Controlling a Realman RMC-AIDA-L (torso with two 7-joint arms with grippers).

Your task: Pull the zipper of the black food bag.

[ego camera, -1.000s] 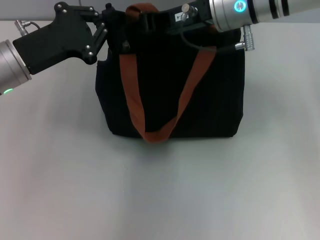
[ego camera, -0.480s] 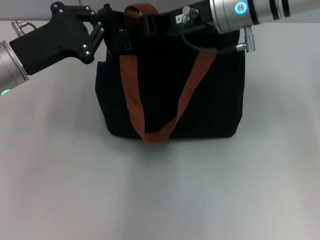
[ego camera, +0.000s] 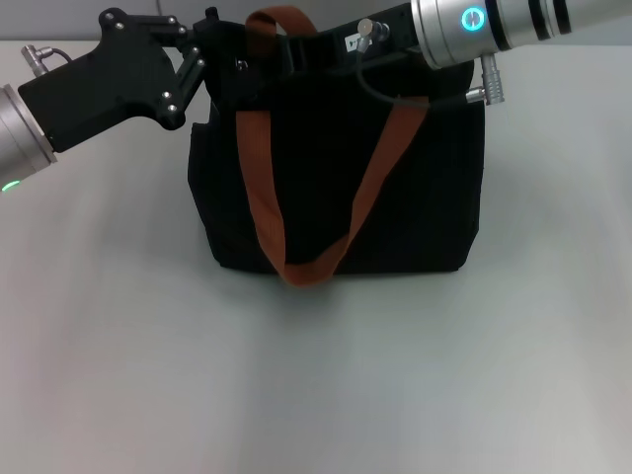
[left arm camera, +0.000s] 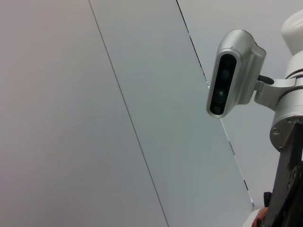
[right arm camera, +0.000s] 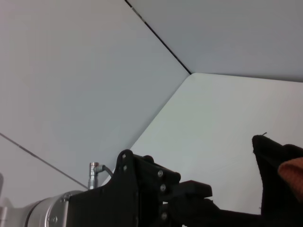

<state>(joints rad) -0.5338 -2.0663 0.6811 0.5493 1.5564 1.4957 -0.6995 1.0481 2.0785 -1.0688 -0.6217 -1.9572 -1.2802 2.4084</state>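
Observation:
The black food bag (ego camera: 415, 197) stands upright at the middle of the table, its orange-brown handles (ego camera: 259, 188) draped over the front. My left gripper (ego camera: 225, 61) is at the bag's top left corner, shut on the black fabric there. It also shows in the right wrist view (right arm camera: 199, 198), with the bag's edge (right arm camera: 270, 151) beside it. My right gripper (ego camera: 281, 47) reaches in from the right and lies along the bag's top, close to the left gripper. The zipper is hidden, black against black under the grippers.
The grey table (ego camera: 316, 375) spreads in front of the bag and to both sides. The left wrist view shows mostly a wall and the robot's head camera (left arm camera: 229, 71).
My right gripper has slid a little to the left along the bag's top. My left gripper has hardly moved.

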